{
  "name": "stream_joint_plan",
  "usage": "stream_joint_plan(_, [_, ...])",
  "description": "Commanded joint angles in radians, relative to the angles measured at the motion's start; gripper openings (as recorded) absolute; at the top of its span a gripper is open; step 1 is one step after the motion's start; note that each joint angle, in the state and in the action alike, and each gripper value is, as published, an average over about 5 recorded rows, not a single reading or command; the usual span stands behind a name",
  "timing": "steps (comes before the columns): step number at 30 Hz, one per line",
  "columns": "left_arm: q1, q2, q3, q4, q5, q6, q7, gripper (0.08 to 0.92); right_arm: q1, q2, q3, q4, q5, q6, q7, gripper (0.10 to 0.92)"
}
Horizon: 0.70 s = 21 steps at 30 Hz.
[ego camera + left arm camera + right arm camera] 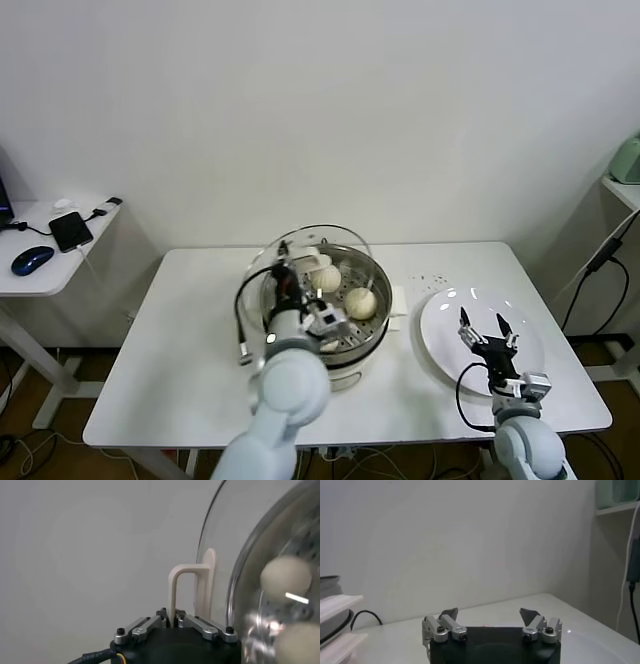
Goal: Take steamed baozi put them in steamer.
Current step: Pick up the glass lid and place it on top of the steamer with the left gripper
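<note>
The steel steamer [368,330] on its cream base stands at the table's middle. Two cream-white baozi [327,278] [361,302] lie on its perforated tray; any others are hidden by my left arm and the lid. My left gripper [283,277] is shut on the cream handle [176,587] of the round glass lid [262,262] and holds it tilted over the steamer's left side. Two baozi [286,577] [300,642] show through the glass in the left wrist view. My right gripper [483,330] is open and empty above the bare white plate [445,335]; its own view [489,614] shows the fingers spread.
A side table [50,275] at the left holds a blue mouse [32,259] and a phone [71,231]. A shelf with a green object [627,160] and hanging cables stands at the right. The steamer's side handle [397,300] sticks out toward the plate.
</note>
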Motion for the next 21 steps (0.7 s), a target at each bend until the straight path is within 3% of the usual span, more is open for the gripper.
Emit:
stream_joint_plan(1, [-0.071,-0.027,0.151,0.115,-0.054,0.025,-0.075,0.166,0.003,0.006,0.003,-0.009,-0.004,0.002,0.0,0.823])
stream_joint_plan(21, [-0.021,-0.053,0.088,0.195,0.169,0.003,-0.066,0.166,0.013,0.005,0.0,-0.019,-0.002,0.007,0.0,0.822])
